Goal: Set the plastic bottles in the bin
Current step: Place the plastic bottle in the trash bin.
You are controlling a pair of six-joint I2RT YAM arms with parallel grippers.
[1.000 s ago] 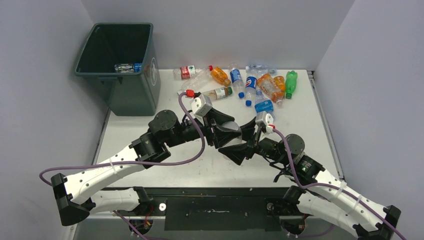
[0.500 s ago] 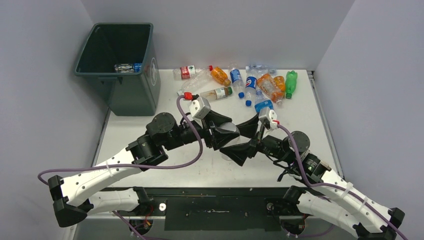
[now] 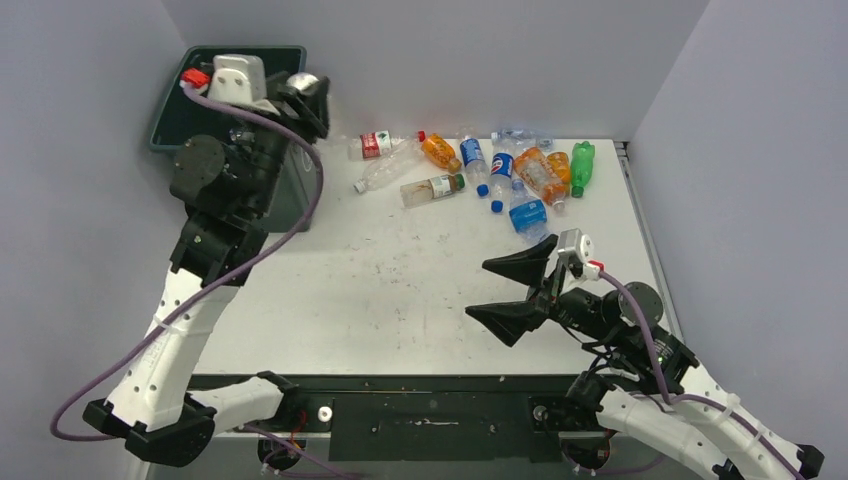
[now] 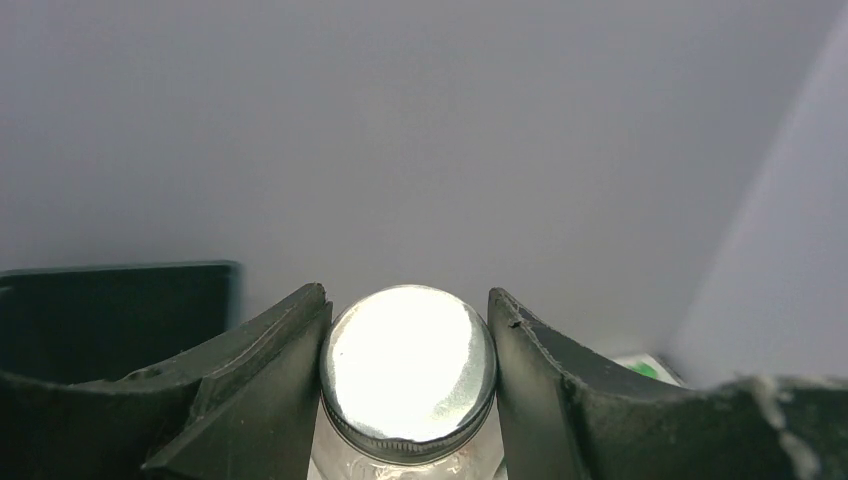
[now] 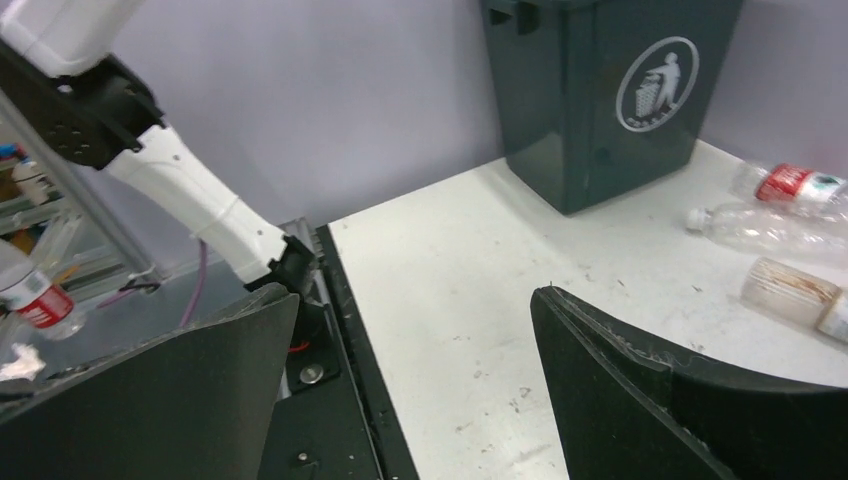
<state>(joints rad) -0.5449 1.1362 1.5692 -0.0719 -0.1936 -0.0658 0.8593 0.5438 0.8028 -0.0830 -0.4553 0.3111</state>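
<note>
My left gripper is raised beside the bin's right rim at the far left and is shut on a clear bottle with a silver cap. The wrist view shows the cap pinched between both fingers, with the bin's rim below left. Several plastic bottles lie in a cluster at the table's far edge, among them a green one and an orange one. My right gripper hovers open and empty over the near right of the table. It points left toward the bin.
Grey walls close in the table on three sides. The black base rail runs along the near edge. A clear bottle and a red-labelled one lie right of the bin. The left arm's white links rise along the table's left side.
Both grippers met at the table's middle on the bottle. The right one opened and drew back right. The left arm swung up and left, carrying the bottle toward the bin.
</note>
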